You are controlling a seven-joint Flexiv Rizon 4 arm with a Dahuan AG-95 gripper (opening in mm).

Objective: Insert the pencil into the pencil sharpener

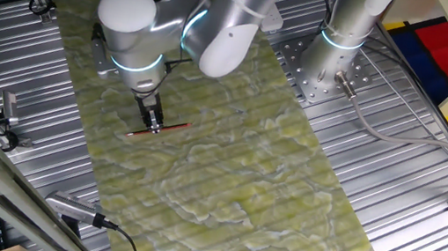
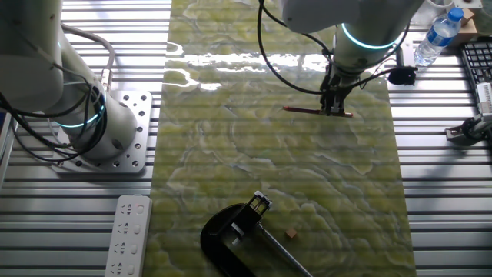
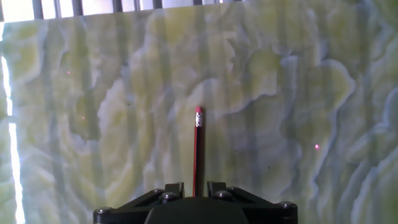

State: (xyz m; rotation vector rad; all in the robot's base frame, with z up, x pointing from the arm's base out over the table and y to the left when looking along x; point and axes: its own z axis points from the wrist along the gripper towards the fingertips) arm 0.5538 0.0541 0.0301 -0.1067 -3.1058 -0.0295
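Note:
The thin red-orange pencil (image 2: 317, 111) lies flat on the green marbled mat (image 2: 277, 177); it also shows in both fixed views (image 1: 161, 129). My gripper (image 2: 335, 110) stands over its right part, fingers pointing down on either side of it. In the hand view the pencil (image 3: 198, 149) runs straight up from between the fingers (image 3: 175, 188), its eraser end farthest away. A narrow gap shows on each side of the pencil, so the jaws stand slightly open around it. The glossy black pencil sharpener (image 2: 231, 231) sits at the mat's near edge, far from the gripper.
A white power strip (image 2: 127, 235) lies left of the sharpener. A small tan block (image 2: 291, 231) sits on the mat right of it. A second arm's base (image 2: 92, 131) stands at the left. A water bottle (image 2: 440, 35) and a keyboard (image 2: 477, 65) are at the far right.

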